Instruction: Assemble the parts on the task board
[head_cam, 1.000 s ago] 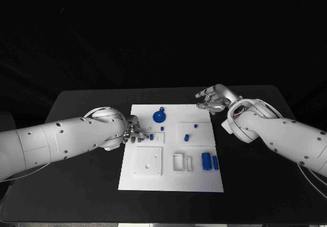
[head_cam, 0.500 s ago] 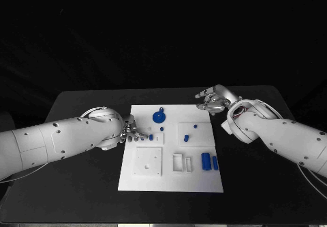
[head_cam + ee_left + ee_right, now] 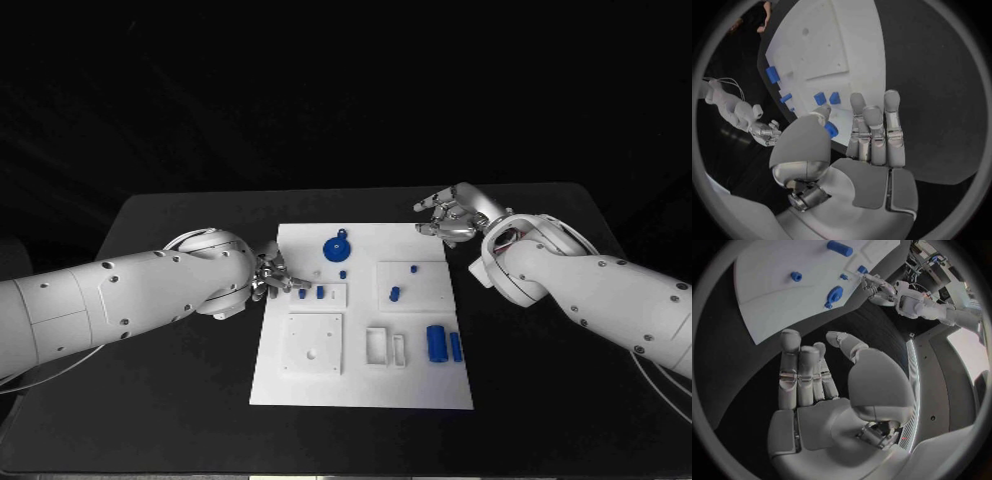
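Head view | task board (image 3: 361, 370): one | left hand (image 3: 274, 280) fingers spread, empty | right hand (image 3: 454, 212) fingers spread, empty

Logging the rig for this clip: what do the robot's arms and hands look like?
Both arms are bulky, smooth white shells dotted with small dark screw holes. The left hand and right hand are silver metal with segmented fingers whose tips are paler and rounded, and a domed casing at the thumb's base. A thin pale cable trails beside each arm near the picture's edges.
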Robot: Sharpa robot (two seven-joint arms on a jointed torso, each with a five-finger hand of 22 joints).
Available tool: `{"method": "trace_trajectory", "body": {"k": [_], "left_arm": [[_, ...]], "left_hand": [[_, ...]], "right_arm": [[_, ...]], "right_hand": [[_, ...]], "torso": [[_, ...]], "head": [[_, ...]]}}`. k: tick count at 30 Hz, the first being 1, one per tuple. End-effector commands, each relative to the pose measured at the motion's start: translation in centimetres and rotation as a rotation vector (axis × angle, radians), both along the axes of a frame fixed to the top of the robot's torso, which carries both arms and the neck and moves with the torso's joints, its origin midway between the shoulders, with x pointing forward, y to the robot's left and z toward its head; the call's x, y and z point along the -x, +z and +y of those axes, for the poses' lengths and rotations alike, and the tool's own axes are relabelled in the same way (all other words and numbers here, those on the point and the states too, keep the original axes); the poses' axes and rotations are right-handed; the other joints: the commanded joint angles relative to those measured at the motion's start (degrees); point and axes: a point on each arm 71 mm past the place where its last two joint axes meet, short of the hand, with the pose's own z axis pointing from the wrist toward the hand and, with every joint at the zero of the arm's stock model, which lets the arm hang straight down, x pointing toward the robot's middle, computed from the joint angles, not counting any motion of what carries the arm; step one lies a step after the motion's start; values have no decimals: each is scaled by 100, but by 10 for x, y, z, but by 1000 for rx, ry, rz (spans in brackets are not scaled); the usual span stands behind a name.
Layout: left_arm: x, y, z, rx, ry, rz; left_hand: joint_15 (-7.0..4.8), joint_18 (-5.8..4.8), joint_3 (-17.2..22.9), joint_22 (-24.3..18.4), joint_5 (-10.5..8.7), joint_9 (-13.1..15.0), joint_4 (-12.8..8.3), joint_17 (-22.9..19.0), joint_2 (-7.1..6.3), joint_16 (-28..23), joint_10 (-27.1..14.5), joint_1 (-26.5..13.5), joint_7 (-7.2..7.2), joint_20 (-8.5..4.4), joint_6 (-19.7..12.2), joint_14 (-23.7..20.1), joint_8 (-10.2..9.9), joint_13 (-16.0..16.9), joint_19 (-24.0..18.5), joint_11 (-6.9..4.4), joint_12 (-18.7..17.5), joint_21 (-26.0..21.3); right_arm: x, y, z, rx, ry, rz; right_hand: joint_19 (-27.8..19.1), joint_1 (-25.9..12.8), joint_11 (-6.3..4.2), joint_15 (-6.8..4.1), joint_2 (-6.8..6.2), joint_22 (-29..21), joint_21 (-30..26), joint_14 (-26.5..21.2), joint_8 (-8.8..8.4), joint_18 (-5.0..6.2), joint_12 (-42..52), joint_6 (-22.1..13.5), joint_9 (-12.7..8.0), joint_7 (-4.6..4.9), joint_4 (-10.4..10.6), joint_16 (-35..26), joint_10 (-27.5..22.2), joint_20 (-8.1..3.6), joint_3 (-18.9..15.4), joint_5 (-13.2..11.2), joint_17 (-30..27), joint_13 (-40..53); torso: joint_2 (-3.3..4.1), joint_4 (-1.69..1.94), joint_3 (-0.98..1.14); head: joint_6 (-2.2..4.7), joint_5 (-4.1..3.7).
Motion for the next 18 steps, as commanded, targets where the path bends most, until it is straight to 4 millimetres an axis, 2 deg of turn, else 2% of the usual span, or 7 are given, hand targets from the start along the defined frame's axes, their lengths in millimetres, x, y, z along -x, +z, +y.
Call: {"method": "trace_trajectory", "body": {"k": [1, 3, 4, 8, 10, 13, 18], "left_arm": [[-1, 5, -4, 163, 26, -42], [-2, 7, -5, 210, 31, -59], [-3, 8, -5, 236, 33, -73], [-5, 14, -5, 320, 43, -142], [-7, 18, -6, 358, 42, -191], [-9, 24, -8, 405, 19, -269], [-10, 35, -16, 421, -77, -421]], "left_hand": [[60, 76, -29, 4, -11, -201, -3, -119, -22, -103, -145, 29, 57, 60, -137, -108, 55, -132, -71, 61, -174, -147], [143, 78, -31, -102, -5, -391, -41, -275, -6, -312, -344, 105, 118, 142, -260, -318, 58, -328, -206, 149, -412, -365], [181, 143, -78, -285, -3, -882, -51, -486, 26, -361, -248, 168, 144, 217, -251, -292, 168, -654, -89, 179, -567, -661], [290, 131, -74, -422, 27, -1318, -380, -671, 276, -545, -558, 462, 235, 292, -302, -474, 95, -1147, -159, 322, -1076, -937], [340, 183, -170, -474, 208, -1669, -834, -762, 554, -568, -537, 809, 279, 349, -243, -494, 78, -1734, -109, 390, -1623, -1077], [343, 186, -155, -461, 550, -1989, -1457, -827, 800, -590, -482, 1535, 273, 354, -100, -542, -60, -2125, -102, 395, -1989, -1171], [347, 235, 13, -150, 851, -2407, -2352, -1015, 743, -901, -371, 2477, 360, 335, 404, -650, -510, -2316, -254, 428, -2617, -1138]], "right_arm": [[0, 0, 1, 3, 12, 1], [1, -1, 1, 3, 11, 2], [0, -1, 1, 3, 11, 2], [0, -1, 1, 2, 11, 2], [0, -1, 1, 2, 11, 3], [0, -1, 1, 2, 11, 3], [0, -1, 1, 1, 11, 3]], "right_hand": [[-33, -55, -6, -2, -10, 261, 27, -21, -13, 55, -2, 25, 9, 6, -7, -8, -41, 0, 22, 37, -1, -4], [-33, -55, -6, -2, -10, 261, 27, -21, -13, 55, -2, 25, 9, 6, -7, -8, -41, 0, 22, 37, -1, -4], [-33, -55, -6, -2, -10, 261, 27, -21, -13, 55, -2, 25, 9, 6, -7, -8, -41, 0, 22, 37, -1, -4], [-33, -55, -6, -2, -10, 261, 27, -21, -13, 55, -2, 25, 9, 6, -7, -8, -41, 0, 22, 37, -1, -4], [-33, -55, -6, -2, -10, 261, 27, -21, -13, 55, -2, 25, 9, 6, -7, -8, -41, 0, 22, 37, -1, -4], [-33, -55, -6, -2, -10, 261, 27, -21, -13, 55, -2, 25, 9, 6, -7, -8, -41, 0, 22, 37, -1, -4], [-33, -55, -6, -2, -10, 261, 27, -21, -13, 55, -2, 25, 9, 6, -7, -8, -41, 0, 22, 37, -1, -4]], "torso": [[0, 5, 7], [1, 5, 7], [3, 2, 6], [1, -3, 8], [0, -4, 10], [1, -5, 11], [6, -13, 12]], "head": [[20, -2], [25, -3], [33, -3], [45, 0], [52, -2], [74, -13], [118, -39]]}}
